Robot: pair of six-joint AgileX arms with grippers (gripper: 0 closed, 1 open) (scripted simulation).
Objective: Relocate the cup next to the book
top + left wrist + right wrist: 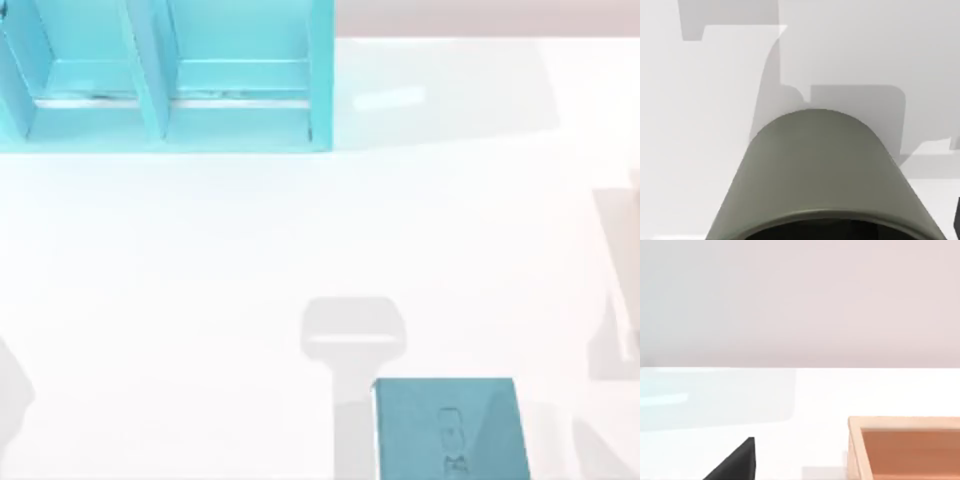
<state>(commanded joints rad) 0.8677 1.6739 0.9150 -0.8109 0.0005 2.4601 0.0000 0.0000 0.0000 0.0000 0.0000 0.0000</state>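
The cup [820, 170] is grey-green and sits close under my left wrist camera, its dark mouth toward the lens. It hangs over the white table, which carries shadows behind it. My left gripper [958, 220] shows as a dark sliver beside the rim and is shut on the cup. The book [450, 430], flat and teal-blue with a faint small figure on its cover, lies at the front edge of the table, right of centre. A grey shadow [352, 335] falls just left of and behind the book. A black piece of my right gripper [735, 462] shows above the table.
A large light-blue shelf unit [160, 75] with compartments stands at the back left. A light wooden box [905, 447] with an orange inside lies ahead of the right wrist. Arm shadows fall at the table's left and right edges.
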